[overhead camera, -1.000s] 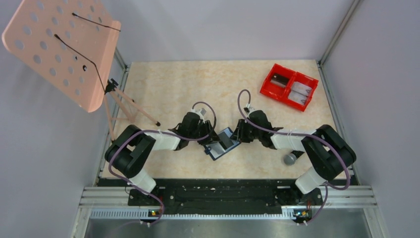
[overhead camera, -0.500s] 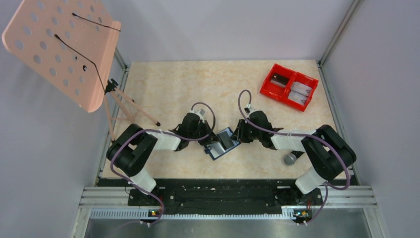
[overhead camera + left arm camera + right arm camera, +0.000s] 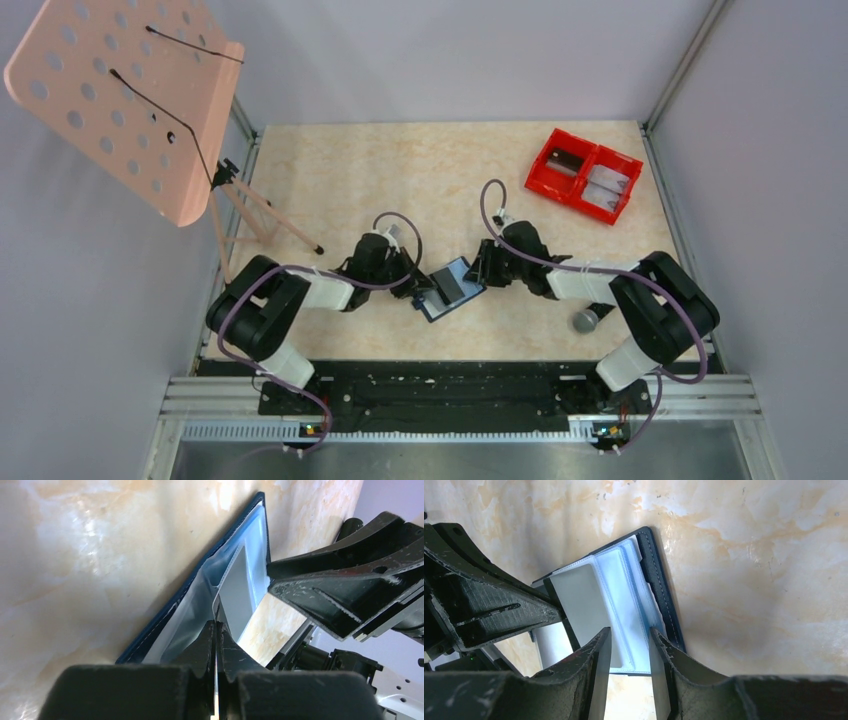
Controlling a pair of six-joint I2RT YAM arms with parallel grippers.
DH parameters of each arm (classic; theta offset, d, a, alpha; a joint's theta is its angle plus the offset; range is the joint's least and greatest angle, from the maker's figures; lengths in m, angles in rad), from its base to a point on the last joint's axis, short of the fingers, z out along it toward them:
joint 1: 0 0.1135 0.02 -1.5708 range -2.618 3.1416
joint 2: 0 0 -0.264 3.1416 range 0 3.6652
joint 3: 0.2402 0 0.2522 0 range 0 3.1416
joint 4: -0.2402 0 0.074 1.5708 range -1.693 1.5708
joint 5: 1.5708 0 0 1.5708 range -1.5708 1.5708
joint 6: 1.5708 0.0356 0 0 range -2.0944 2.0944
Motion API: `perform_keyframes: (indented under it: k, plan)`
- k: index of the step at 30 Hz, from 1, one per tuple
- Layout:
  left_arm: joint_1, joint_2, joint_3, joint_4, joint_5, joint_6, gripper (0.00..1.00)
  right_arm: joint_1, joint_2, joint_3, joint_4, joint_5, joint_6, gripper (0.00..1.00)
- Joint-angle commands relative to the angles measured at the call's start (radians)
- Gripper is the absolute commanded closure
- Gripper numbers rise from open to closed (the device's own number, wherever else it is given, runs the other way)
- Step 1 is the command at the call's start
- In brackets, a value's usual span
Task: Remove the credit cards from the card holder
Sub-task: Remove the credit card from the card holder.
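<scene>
1. Close to the near edge of the bench [image 3: 400, 170], about midway along, the card holder [image 3: 447, 289] lies open: navy outside, light blue-grey pockets up.
2. The left pincer [image 3: 216, 630] is clamped tight on a pale grey card [image 3: 239, 592] poking from a pocket.
3. The right pincer [image 3: 629, 645] stands with jaws apart over the holder's far right edge.

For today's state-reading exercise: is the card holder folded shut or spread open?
Spread open: the card holder shows pale inner faces and pockets, navy cover beneath.
</scene>
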Motion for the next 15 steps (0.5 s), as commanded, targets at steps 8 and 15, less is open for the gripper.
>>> perform_keyframes:
  k: [8, 15]
  plan:
    - [0.045, -0.156, -0.011, -0.141, 0.027, 0.072, 1.0, -0.029, -0.042, 0.097, -0.181, 0.102, -0.137, 0.64]
    - [0.072, -0.213, -0.018, -0.194, 0.039, 0.099, 1.0, -0.03, -0.084, 0.146, -0.223, 0.109, -0.197, 0.64]
